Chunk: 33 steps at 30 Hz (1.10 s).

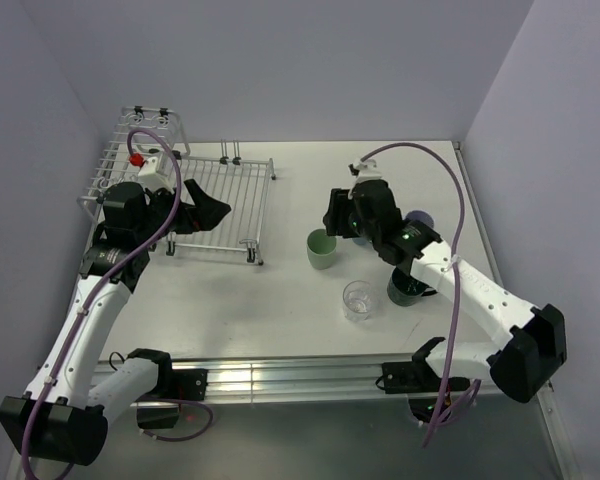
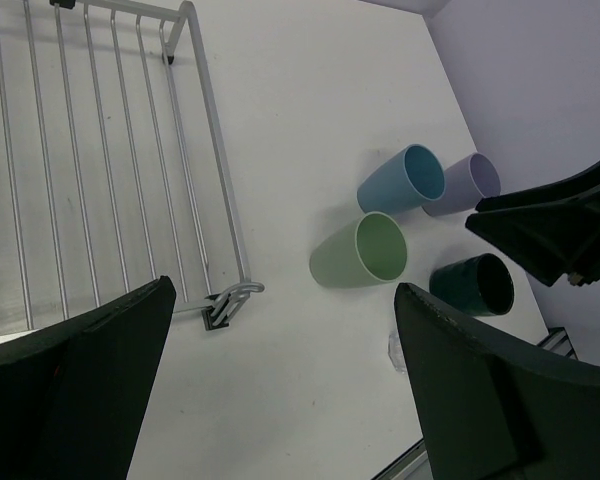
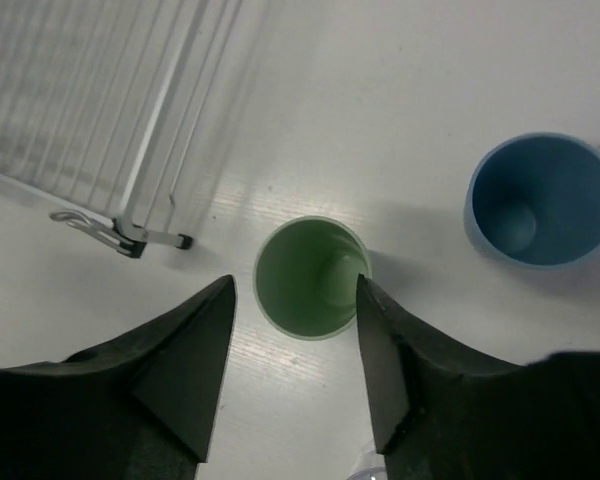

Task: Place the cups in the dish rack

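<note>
- White tabletop [image 1: 280,310] below pale walls, with a white wire dish rack [image 1: 238,195] set at its back left.
- A pale green plastic tumbler [image 3: 310,278] stands upright right of the rack, seen directly below the right gripper [image 3: 295,288] and framed between its parted jaws.
- The left gripper [image 2: 285,295] is held over the rack's flat tray, jaws wide apart.

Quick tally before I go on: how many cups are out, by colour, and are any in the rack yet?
Pale green cup: 1
Light blue cup: 1
Lavender cup: 1
Dark green mug: 1
Clear glass: 1
Total: 5, all on the table; none seen in the dish rack.
</note>
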{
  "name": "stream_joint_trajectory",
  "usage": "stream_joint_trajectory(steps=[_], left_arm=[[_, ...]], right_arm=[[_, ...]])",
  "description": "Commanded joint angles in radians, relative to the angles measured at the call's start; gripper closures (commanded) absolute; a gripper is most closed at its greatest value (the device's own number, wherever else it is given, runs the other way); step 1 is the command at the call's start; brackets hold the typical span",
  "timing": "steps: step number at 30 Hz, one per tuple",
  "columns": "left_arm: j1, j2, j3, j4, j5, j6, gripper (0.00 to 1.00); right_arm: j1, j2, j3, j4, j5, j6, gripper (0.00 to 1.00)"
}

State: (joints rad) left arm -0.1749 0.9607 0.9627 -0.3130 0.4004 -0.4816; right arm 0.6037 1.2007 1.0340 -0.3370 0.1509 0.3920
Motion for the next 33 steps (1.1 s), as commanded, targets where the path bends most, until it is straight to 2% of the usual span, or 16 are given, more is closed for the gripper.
stream_joint_trajectory(steps=[1,11,33], left_arm=[[-0.005,0.003,0.042,0.012,-0.009,0.021,0.01],[-0.005,0.012,0.044,0.006,-0.015,0.02,0.01],[-0.005,0.024,0.045,-0.001,-0.025,0.018,0.01]], right_arm=[[0.071,0.04,0.063,-0.042,0.096,-0.027,0.43],[0.174,0.146,0.077,-0.066,0.139,-0.019,0.51],[0.191,0.329,0.098,-0.031,0.119,-0.03,0.55]])
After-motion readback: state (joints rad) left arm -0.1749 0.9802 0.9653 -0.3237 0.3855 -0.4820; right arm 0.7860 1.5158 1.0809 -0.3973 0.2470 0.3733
